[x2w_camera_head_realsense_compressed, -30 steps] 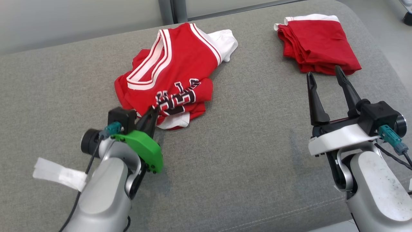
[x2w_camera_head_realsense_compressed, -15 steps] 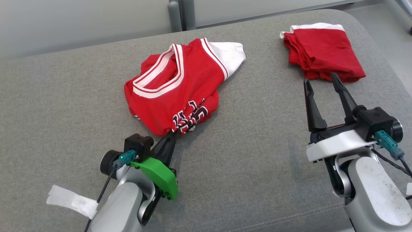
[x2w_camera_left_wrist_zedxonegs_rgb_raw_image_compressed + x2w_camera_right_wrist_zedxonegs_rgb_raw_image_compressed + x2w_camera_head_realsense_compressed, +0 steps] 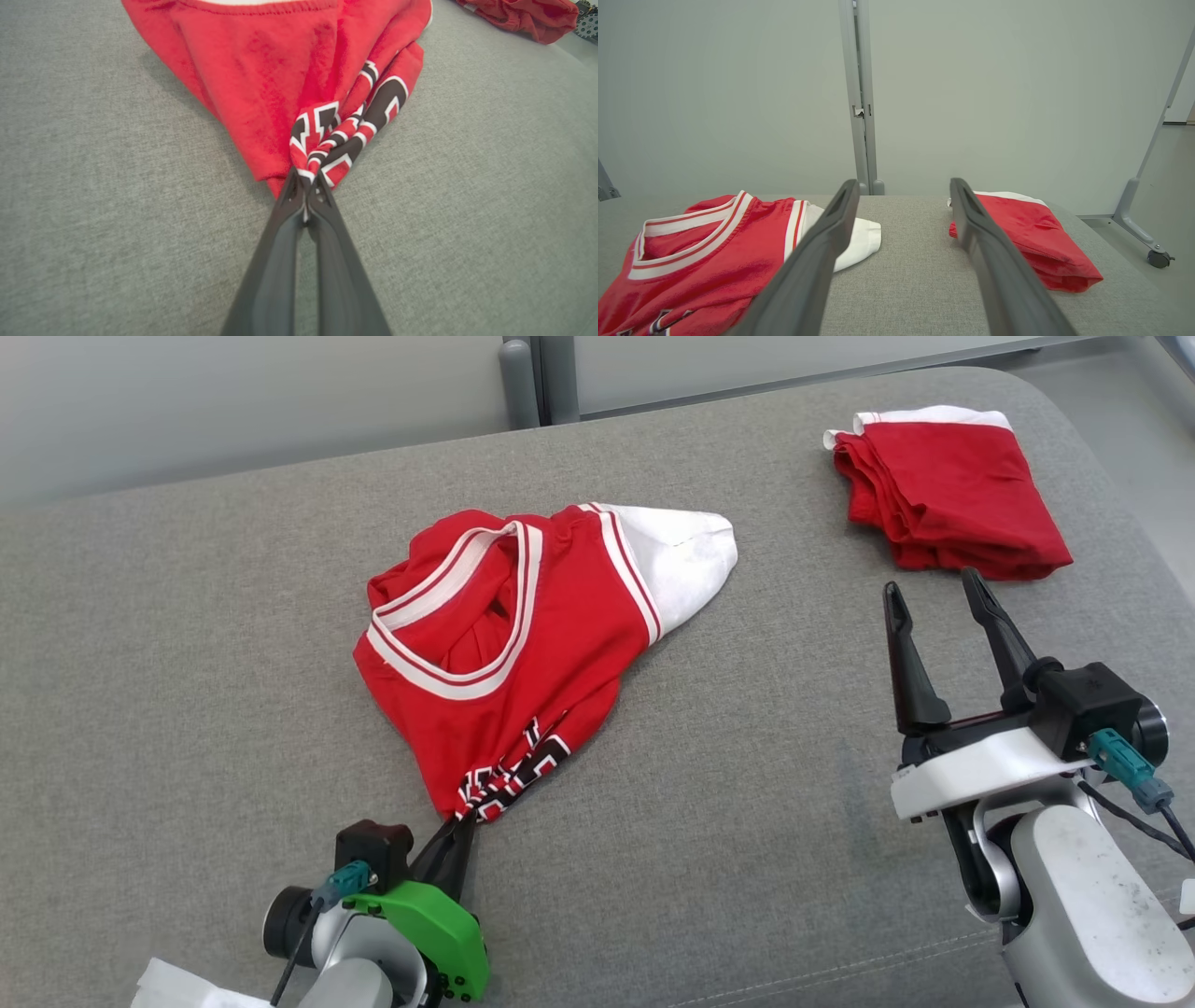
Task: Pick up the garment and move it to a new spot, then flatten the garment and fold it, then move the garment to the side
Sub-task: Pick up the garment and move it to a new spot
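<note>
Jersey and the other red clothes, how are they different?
The jersey is crumpled and pinched by the left gripper; the folded red garment lies neat, untouched. The jersey has black lettering; the folded red garment is plain with a white edge. Both are red, on the grey cushion.

Left pincer [image 3: 457, 823]: we see dark fingers [image 3: 273, 270], a green bracket [image 3: 425, 933].
Right pincer [image 3: 929, 583]: dark fingers, a white bracket [image 3: 976, 767].
Fittings: we note teal plugs [image 3: 344, 880], black housings [image 3: 1083, 705].
Forearms [image 3: 1088, 915]: scuffed silver; white tape [image 3: 177, 989] on the left.
</note>
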Robot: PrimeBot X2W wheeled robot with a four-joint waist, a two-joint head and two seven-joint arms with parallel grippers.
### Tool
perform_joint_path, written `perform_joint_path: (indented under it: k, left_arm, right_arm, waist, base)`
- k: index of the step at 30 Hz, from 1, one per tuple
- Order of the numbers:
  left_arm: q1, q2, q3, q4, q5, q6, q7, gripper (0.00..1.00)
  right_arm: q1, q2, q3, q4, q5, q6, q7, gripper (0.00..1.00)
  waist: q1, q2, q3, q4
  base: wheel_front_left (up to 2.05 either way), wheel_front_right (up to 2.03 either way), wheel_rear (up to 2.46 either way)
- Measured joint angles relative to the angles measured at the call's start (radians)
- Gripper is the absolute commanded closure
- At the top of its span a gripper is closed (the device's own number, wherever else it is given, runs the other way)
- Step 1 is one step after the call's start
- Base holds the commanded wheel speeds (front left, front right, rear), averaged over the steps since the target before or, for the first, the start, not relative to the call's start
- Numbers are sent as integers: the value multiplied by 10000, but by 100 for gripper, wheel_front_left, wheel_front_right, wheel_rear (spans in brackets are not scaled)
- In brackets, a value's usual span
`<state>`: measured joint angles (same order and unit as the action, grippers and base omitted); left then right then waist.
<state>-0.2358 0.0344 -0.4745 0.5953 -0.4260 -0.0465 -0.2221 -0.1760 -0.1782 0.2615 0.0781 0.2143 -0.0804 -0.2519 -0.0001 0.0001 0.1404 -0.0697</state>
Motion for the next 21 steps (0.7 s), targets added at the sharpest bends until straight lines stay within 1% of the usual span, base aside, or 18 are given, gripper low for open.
perform_joint_path:
  k: [1,2,6,11,14,17,19,21]
  left_arm:
    - [19,6,21,25,-2,0,-2,63]
    - [32,6,44,23,-13,0,-2,0]
    - [46,8,161,-169,-115,73,-77,0]
    - [21,61,65,-884,-27,65,-165,0]
    - [-58,61,-75,-1616,-148,-63,-176,0]
    - [-238,59,-176,-2031,-339,-163,-178,0]
    - [-427,73,-270,-2140,-79,-161,-176,0]
    - [-721,77,-359,-2301,134,-161,-176,0]
  right_arm:
    - [0,4,0,-2,0,6,0,0]
    - [0,17,2,-6,0,8,0,0]
    - [0,40,-4,-17,0,8,0,0]
    - [1,38,-19,-33,0,8,0,0]
    - [5,33,-63,-50,0,8,-2,0]
    - [7,35,-82,-56,-2,8,-2,0]
    - [7,42,-38,-61,-2,13,-21,0]
    - [7,102,56,-67,-2,98,-25,0]
  waist:
    - [0,0,0,16]
    - [0,0,-1,31]
    - [0,0,-18,92]
    - [0,0,-61,155]
    - [0,0,-82,176]
    - [0,0,-96,175]
    - [0,0,-94,148]
    - [0,0,-76,81]
  base:
    - [0,0,0]
    - [0,0,0]
    - [0,0,0]
    - [0,0,0]
    - [0,0,0]
    - [0,0,0]
    - [0,0,0]
    - [0,0,0]
